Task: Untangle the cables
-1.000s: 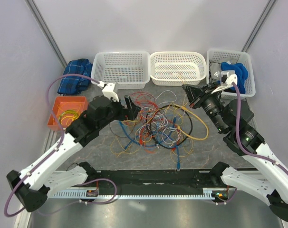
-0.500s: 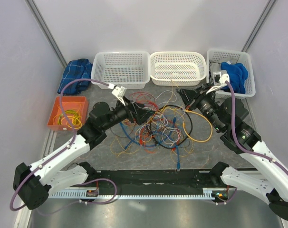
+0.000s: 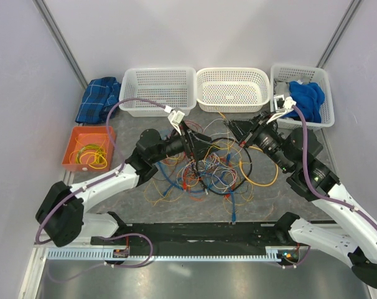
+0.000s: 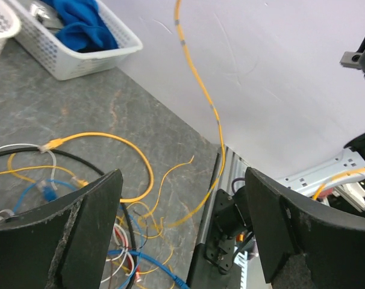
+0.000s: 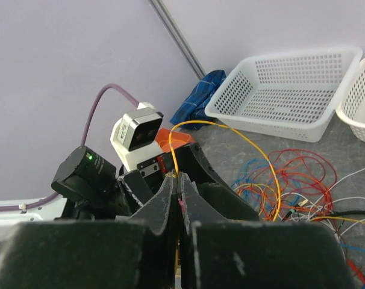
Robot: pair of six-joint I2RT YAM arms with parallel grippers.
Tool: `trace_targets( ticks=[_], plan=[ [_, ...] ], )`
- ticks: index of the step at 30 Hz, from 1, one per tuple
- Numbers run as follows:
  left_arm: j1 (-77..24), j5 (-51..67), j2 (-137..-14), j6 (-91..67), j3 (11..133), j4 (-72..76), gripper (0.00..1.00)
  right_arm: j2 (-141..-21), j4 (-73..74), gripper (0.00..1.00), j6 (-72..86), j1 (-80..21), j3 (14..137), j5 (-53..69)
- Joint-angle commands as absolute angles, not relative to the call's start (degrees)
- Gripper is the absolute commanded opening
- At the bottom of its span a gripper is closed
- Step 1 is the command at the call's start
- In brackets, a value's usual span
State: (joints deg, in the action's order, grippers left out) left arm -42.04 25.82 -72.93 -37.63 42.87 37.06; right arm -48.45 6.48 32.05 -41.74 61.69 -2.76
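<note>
The cables (image 3: 207,169) lie in a jumble of yellow, orange, red, blue and white wires mid-table, with a black loop (image 3: 248,163) at their right. My right gripper (image 3: 232,128) hangs above the jumble's far right. In the right wrist view it (image 5: 178,179) is shut on a thin yellow wire (image 5: 243,136) that arcs up and down into the pile. My left gripper (image 3: 206,142) is open just left of it, above the pile. In the left wrist view its fingers (image 4: 62,235) stand wide apart, and the yellow wire (image 4: 197,78) runs slack beyond the gap.
Three white baskets stand along the back: left (image 3: 157,90), middle (image 3: 232,87), and right (image 3: 322,112) holding a blue cloth (image 3: 308,94). A folded blue plaid cloth (image 3: 98,99) and an orange tray (image 3: 73,146) sit at the left. A black rail (image 3: 195,232) runs along the near edge.
My left arm has stretched right, bringing its open gripper over the pile close to the right gripper. The right gripper has shifted left, still holding the yellow wire.
</note>
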Motion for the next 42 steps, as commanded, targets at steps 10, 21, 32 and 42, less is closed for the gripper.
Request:
trace_targets(
  ticks=[10, 21, 32, 42],
  plan=[
    [-45.7, 28.4, -83.6, -40.6, 50.6, 47.4, 0.64, -47.9, 3.9, 0.0, 34.6, -41.7, 59.1, -0.7],
    [-45.1, 14.1, -71.4, -32.4, 56.1, 11.7, 0.02, -45.7, 8.1, 0.63, 32.2, -41.7, 57.2, -7.5],
    [-32.4, -8.4, -65.0, -28.2, 81.5, -32.9, 0.02, -45.2, 7.4, 0.93, 32.3, -41.7, 51.2, -10.8],
    [-4.8, -17.5, -66.5, -33.2, 84.0, -44.1, 0.02, -43.4, 4.3, 0.93, 34.4, -41.7, 44.1, -9.1]
  ],
)
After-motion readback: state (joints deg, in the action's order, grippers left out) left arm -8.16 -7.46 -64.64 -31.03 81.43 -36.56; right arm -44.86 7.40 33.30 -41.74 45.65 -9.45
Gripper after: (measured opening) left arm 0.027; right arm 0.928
